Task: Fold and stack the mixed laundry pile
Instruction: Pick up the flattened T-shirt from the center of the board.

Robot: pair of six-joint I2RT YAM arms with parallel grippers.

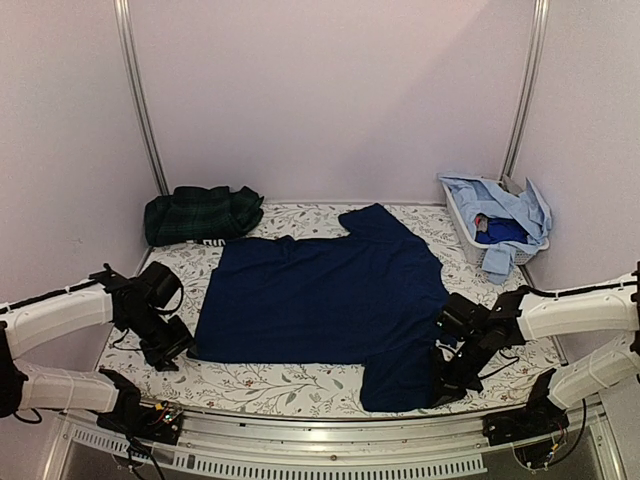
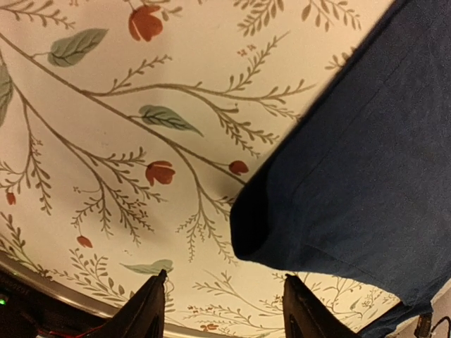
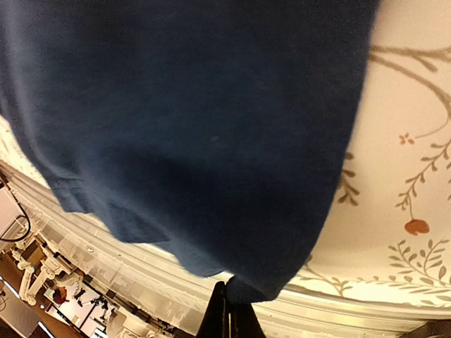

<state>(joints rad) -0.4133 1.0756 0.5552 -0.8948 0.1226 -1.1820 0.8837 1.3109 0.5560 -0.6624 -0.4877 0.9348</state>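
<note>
A navy blue T-shirt (image 1: 320,290) lies spread flat on the floral sheet (image 1: 300,385). My left gripper (image 1: 172,350) is open just off the shirt's near left corner (image 2: 268,232), touching nothing. My right gripper (image 1: 440,385) is shut on the edge of the shirt's near right sleeve (image 3: 275,285), close to the table's front edge. A dark green plaid piece (image 1: 200,213) lies folded at the back left. Light blue shirts (image 1: 515,215) and a blue piece hang out of a white basket (image 1: 470,240) at the back right.
The metal front rail (image 1: 330,430) runs along the near edge of the table. Pale walls close in the back and both sides. The floral sheet shows bare in front of the shirt and at the left.
</note>
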